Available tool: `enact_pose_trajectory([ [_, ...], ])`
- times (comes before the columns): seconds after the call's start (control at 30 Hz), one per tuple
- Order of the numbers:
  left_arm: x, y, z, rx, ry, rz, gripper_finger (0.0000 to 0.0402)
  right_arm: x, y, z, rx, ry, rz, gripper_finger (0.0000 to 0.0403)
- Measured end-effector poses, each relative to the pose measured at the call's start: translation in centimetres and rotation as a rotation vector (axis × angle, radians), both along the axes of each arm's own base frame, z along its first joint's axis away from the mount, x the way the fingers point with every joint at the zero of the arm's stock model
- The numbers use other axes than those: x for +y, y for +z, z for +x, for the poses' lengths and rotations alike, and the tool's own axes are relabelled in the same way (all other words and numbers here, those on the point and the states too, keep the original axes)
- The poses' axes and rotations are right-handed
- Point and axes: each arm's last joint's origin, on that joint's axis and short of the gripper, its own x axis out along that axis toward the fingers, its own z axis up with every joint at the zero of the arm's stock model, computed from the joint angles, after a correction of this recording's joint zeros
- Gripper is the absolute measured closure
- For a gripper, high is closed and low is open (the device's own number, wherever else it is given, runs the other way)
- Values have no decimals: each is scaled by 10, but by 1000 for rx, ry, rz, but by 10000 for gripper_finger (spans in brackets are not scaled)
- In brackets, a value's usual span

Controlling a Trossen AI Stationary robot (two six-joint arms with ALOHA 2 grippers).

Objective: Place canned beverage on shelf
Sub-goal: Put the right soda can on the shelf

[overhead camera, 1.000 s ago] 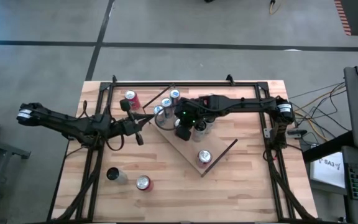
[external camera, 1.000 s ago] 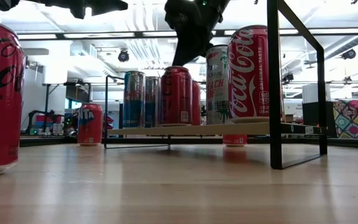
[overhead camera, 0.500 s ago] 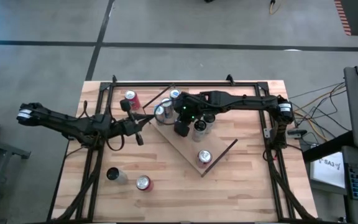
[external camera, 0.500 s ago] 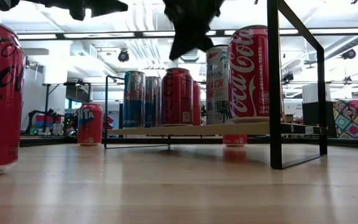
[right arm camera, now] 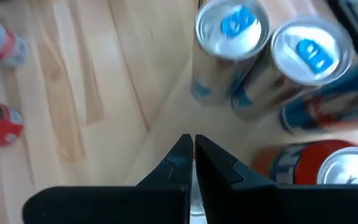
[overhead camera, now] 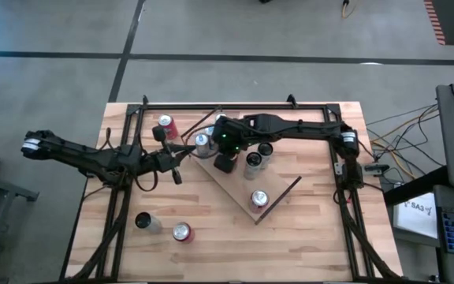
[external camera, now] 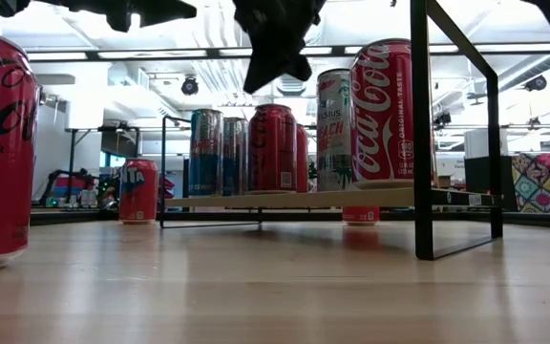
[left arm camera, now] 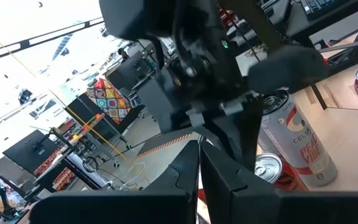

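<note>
Right hand [overhead camera: 225, 163] closed, empty, hovering above the shelf [overhead camera: 239, 188] near its can cluster. Left hand [overhead camera: 175, 173] closed, empty, parked over the tabletop [overhead camera: 306, 237] beside the shelf. Three loose cans [overhead camera: 181, 232] sit on the tabletop, well apart from the shelf

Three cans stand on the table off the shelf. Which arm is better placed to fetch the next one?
Likely the left. Its gripper, shut and empty, is nearer all three cans. The right gripper, also shut, hangs over the shelf.
</note>
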Motion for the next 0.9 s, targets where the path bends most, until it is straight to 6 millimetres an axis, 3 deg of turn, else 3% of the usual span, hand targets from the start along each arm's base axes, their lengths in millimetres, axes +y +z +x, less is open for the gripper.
enact_pose_trajectory([
  [0.23,0,0,0,5,0,1,402,-1,-16,6,137,3,12,394],
  [0.9,0,-1,0,6,0,1,402,-2,-16,-1,218,-37,-17,394],
])
